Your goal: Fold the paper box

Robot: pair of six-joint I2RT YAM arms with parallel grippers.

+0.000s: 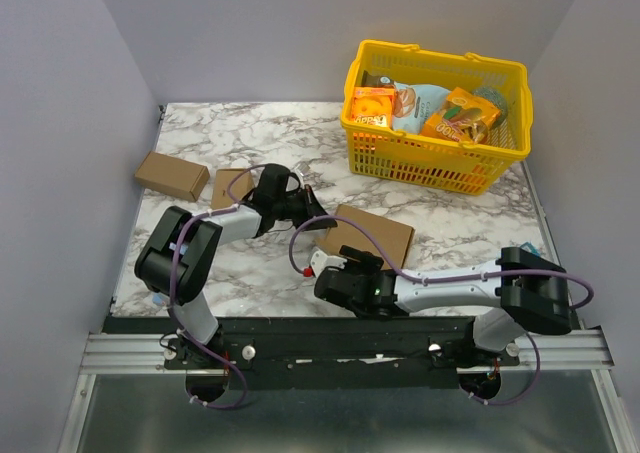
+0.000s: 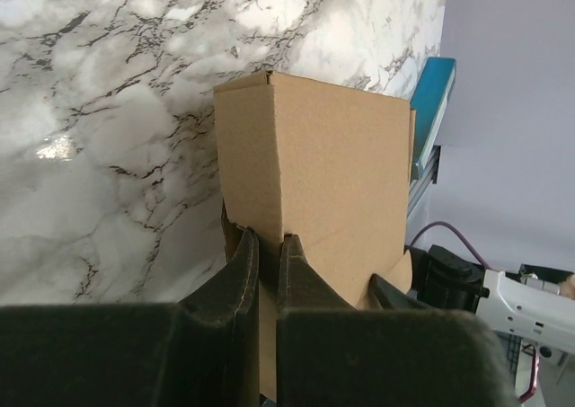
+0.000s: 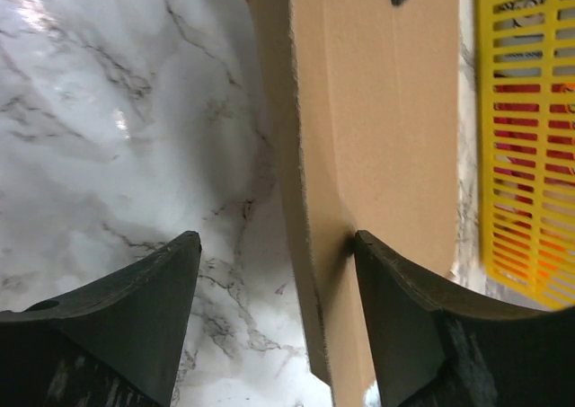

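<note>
— Where is the paper box [image 1: 372, 235]?

— In the middle of the bench [image 1: 450, 233], between the two arms. The bench top is white with grey marble-like veins and has a slight sheen. The box is plain brown cardboard, matte and unprinted, with creased panels and a raw, fibrous cut edge.

— Does either claw have it?

— The left claw [image 2: 268, 243] does. Its dark fingers [image 2: 241, 272] are clenched tight on a thin flap at the box's left end. In the left wrist view, a panel rises above them, bent along a sharp vertical crease.

— And the right claw [image 3: 274, 245]?

— Released, with its jaws standing wide apart. A thin cardboard edge runs up between its blunt black fingers [image 3: 144, 317]. The right-hand finger appears to rest against the flat face of the panel.

— What else is on the bench?

— A yellow plastic basket [image 1: 430, 163] with slotted lattice walls sits at the far right. It holds glossy snack packets [image 1: 460, 116]. At the far left lies a small closed cardboard box [image 1: 171, 175]. A second small box [image 1: 226, 185] lies beside it, partly hidden behind the left arm.
</note>
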